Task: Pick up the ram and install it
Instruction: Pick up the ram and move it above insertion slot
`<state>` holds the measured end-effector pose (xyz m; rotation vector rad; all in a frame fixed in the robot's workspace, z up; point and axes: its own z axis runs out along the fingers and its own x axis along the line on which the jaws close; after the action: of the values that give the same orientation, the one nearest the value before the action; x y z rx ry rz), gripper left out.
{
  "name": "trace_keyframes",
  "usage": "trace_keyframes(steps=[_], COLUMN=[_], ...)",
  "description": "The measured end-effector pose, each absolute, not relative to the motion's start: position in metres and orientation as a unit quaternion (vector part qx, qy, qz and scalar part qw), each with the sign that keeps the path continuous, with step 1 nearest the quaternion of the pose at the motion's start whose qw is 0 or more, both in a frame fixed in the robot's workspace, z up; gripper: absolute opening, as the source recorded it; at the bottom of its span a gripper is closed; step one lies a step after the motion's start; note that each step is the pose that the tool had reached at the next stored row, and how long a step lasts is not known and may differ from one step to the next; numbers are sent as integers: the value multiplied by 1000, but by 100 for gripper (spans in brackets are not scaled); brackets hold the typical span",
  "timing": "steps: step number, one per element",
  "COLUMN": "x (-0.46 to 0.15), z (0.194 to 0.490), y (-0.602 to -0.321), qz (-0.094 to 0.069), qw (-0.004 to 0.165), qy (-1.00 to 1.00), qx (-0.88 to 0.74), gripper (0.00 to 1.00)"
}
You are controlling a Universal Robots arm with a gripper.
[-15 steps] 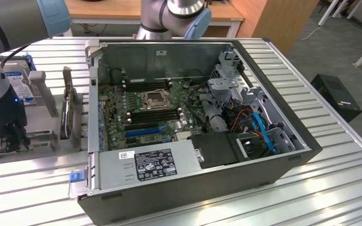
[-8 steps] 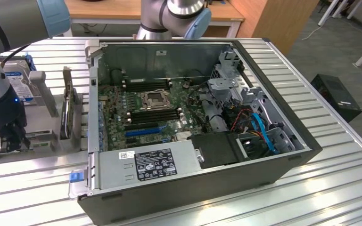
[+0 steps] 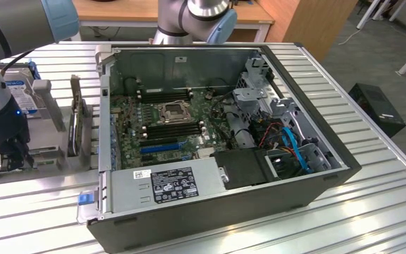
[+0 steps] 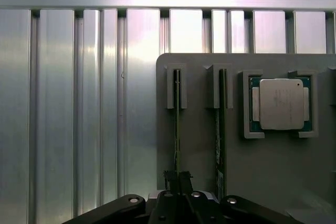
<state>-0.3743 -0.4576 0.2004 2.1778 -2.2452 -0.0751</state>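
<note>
Ram (image 4: 177,124): upright on edge in a slot of the grey holder (image 4: 202,171), at nine o'clock from the open case (image 3: 245,211) in the exterior view, flat faces exposed for pinching. Tool (image 4: 177,178): closed tight across those faces, gripping it, not yet lifted. Second stick (image 4: 220,129) parked alongside.

Two sticks stand in one gray tray (image 4: 197,145): one ram (image 4: 177,129) and a second ram (image 4: 221,129). One processor (image 4: 282,104) lies beside them. There is one claw (image 4: 177,178). The desk (image 3: 372,211) carries one open computer case (image 3: 316,196), holding one motherboard (image 3: 210,106) and one power supply (image 3: 175,185).
</note>
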Motion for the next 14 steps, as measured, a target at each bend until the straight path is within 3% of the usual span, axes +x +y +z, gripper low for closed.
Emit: trace_keyframes(steps=[14], x=[-374], z=[208], y=[-458], qz=[-24], qw=[6], qy=[-718], qx=[696], gripper=[12])
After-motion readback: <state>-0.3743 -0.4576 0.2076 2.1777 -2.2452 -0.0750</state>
